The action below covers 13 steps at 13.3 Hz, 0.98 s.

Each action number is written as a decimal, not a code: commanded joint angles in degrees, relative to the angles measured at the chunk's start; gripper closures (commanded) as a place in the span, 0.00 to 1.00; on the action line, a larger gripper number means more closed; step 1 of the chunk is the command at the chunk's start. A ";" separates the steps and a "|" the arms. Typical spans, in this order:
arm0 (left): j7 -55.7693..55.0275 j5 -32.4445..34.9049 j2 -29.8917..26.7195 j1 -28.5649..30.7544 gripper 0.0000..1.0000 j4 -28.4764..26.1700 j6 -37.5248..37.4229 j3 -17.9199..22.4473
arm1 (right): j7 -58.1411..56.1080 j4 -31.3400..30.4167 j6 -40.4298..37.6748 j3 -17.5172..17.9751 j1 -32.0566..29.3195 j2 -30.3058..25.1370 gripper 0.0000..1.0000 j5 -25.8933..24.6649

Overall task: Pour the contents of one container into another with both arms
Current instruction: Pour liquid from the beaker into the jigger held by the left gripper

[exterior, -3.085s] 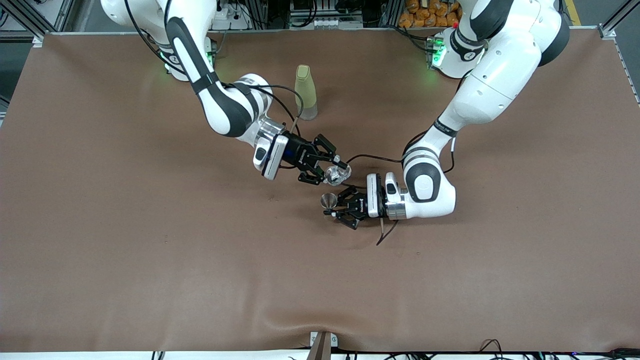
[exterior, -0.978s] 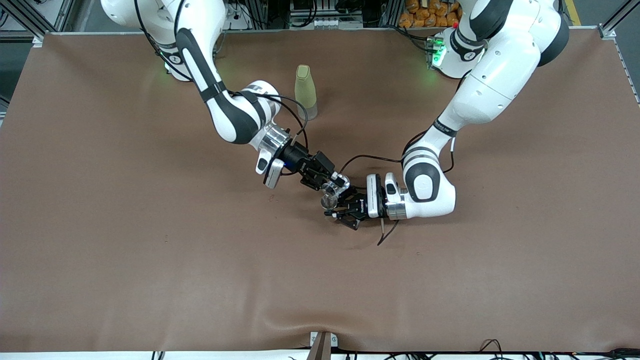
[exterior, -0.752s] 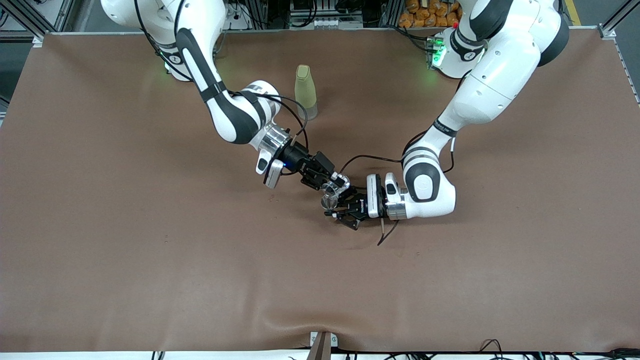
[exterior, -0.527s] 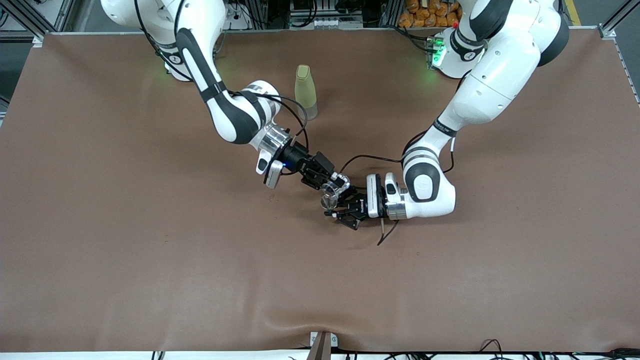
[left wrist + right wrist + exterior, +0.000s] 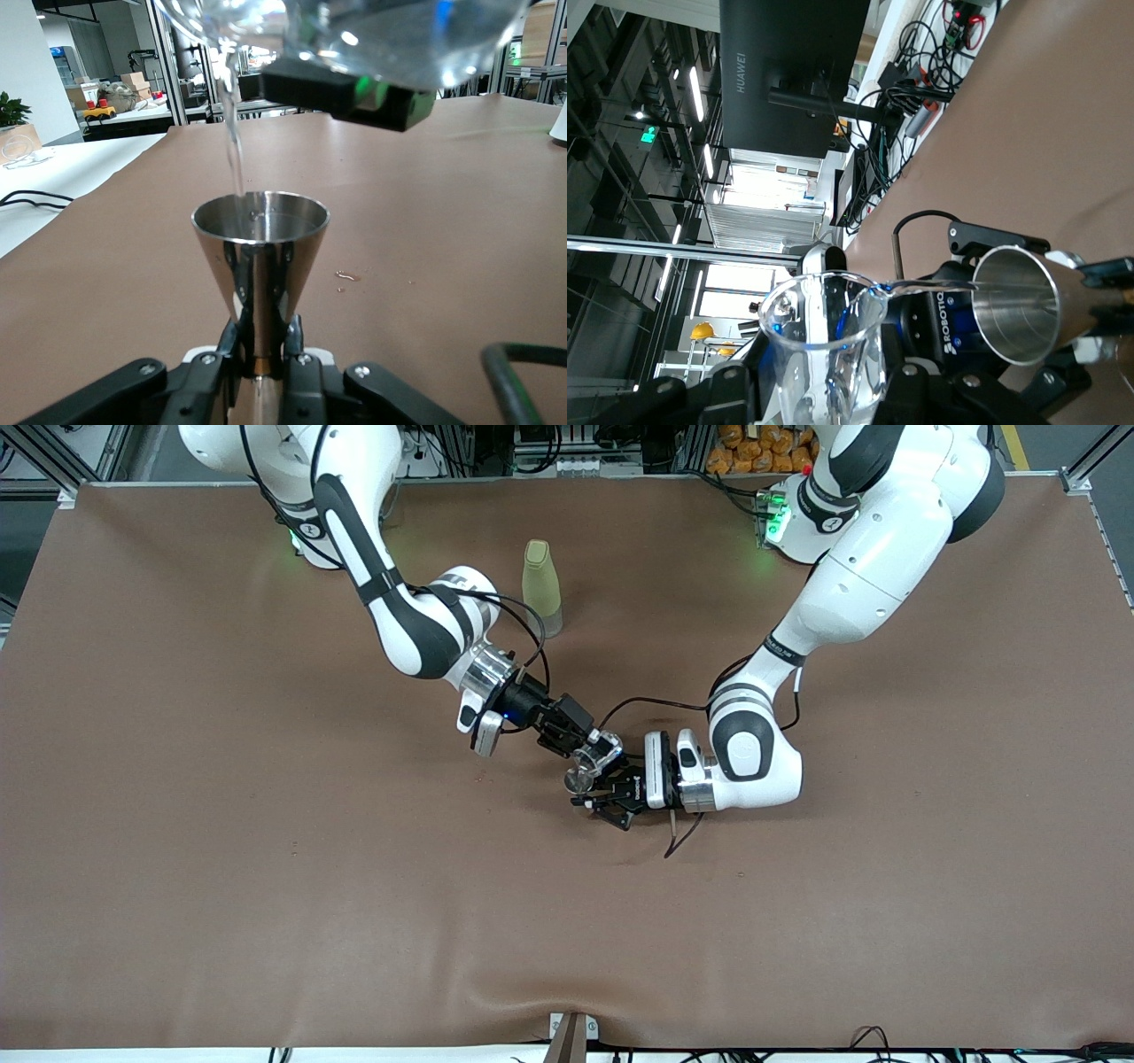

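Clear glass, thin and slick when wet: the cup (image 5: 828, 350) looks light but breakable, and I judge it best held around its wall, as the right gripper (image 5: 592, 750) clasps it now, tipped over the middle of the table (image 5: 221, 868). A thin stream of clear liquid (image 5: 233, 142) runs from its lip into the jigger (image 5: 260, 257) just below, whose upper cone already holds a shallow pool. The jigger is stiff, shiny metal, likely slippery, and its narrow waist is the natural place to grip; the left gripper (image 5: 595, 803) is clamped on it there, keeping it upright. A few drops (image 5: 345, 277) lie on the table near it. The bottle (image 5: 541, 587) stands well apart, farther from the front camera, toward the arms' bases.
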 commanded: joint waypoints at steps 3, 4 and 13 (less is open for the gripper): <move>1.74 -2.10 0.03 -0.59 1.00 0.25 0.77 0.31 | -3.54 1.23 2.12 -0.74 1.02 0.52 0.94 13.78; 1.83 -2.01 0.03 -0.59 1.00 0.25 0.77 0.31 | -2.40 1.23 2.12 -0.74 1.28 0.43 0.94 13.78; 1.74 -2.10 0.03 -0.59 1.00 0.25 0.77 0.31 | 2.78 1.32 2.12 -0.74 1.29 0.43 0.98 13.78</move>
